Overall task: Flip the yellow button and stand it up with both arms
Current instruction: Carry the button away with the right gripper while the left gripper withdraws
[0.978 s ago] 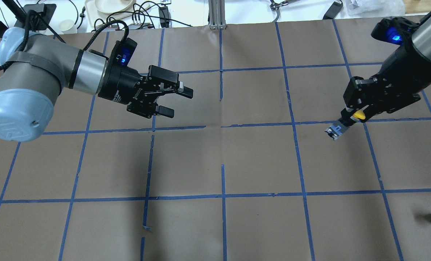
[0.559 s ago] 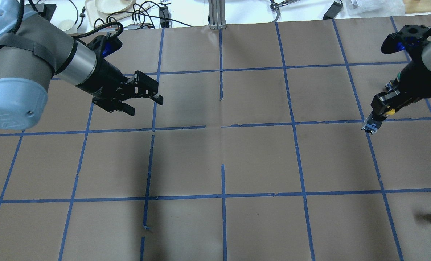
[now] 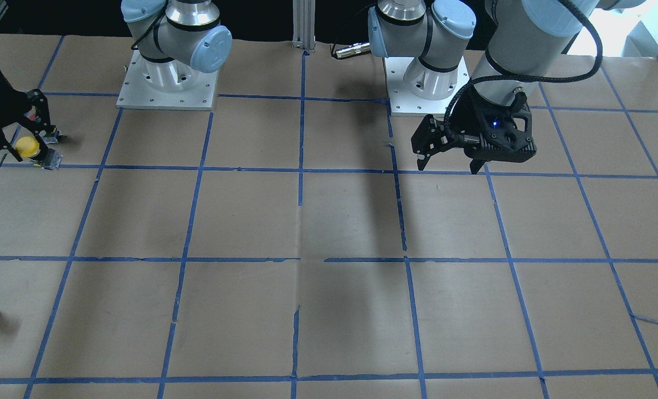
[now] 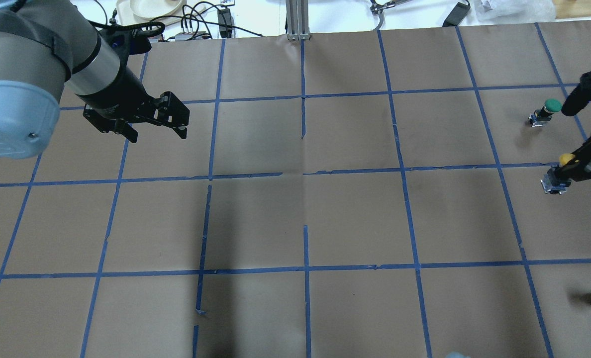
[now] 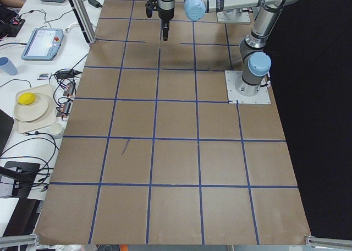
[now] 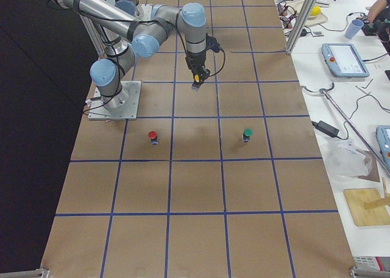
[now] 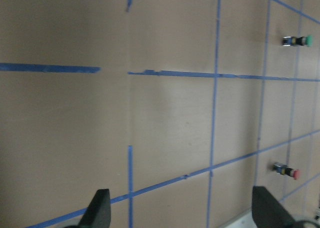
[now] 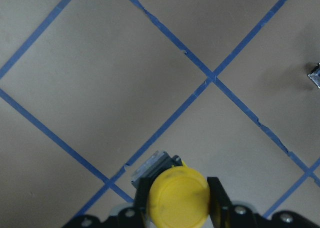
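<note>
The left arm [image 4: 24,59] reaches forward over the left half of the worktop [image 4: 355,219]. Its wrist is bent so the left claw [image 4: 157,135] points down above the surface, with its two fingers [image 7: 100,208] spread wide apart. The right arm [image 6: 103,10] stretches far out to the robot's right, and its last links hang near vertical. The right claw [image 3: 24,145] points down too — both fingers clamped on the button [image 8: 179,198], gripping it just beneath the cap.
</note>
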Tool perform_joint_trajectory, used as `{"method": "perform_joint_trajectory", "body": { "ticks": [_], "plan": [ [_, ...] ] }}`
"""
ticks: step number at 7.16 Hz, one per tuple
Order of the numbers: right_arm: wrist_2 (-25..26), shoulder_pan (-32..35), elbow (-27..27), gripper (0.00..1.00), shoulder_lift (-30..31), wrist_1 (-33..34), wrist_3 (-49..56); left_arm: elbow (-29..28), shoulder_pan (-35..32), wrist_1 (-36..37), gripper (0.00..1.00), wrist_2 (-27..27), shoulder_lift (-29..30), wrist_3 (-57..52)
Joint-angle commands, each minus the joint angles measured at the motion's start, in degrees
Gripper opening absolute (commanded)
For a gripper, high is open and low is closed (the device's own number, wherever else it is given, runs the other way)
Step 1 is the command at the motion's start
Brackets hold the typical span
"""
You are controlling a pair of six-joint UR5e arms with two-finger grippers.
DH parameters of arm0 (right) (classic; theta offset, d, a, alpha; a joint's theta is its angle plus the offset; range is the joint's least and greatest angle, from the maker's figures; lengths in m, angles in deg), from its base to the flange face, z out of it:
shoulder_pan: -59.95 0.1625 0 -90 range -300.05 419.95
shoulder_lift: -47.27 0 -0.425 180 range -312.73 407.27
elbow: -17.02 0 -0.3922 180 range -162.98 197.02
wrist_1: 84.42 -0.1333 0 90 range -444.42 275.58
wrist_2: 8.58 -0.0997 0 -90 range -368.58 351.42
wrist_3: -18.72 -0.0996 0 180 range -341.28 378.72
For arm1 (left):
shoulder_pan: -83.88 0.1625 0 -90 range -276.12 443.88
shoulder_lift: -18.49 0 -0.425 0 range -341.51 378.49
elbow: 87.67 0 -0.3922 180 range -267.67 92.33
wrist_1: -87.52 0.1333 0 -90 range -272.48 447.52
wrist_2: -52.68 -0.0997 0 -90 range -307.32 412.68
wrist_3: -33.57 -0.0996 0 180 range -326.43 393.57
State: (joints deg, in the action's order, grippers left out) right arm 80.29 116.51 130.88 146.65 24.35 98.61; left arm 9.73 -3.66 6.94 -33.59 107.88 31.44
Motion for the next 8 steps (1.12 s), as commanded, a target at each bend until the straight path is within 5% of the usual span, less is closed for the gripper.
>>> {"method": "perform_joint_trajectory", "body": {
  "ticks": [1, 8],
  "plan": [
    [-0.01, -4.88, 0.22, 0.17, -0.68, 0.22, 20.21, -2.04, -0.44, -2.03, 1.0, -0.66, 0.18, 3.7],
    [-1.94, -8.82, 0.22, 0.17, -8.67, 7.78, 68.59, -6.43, -0.53, -2.04, 1.0, 0.22, 2.46, 3.88]
  ]
}}
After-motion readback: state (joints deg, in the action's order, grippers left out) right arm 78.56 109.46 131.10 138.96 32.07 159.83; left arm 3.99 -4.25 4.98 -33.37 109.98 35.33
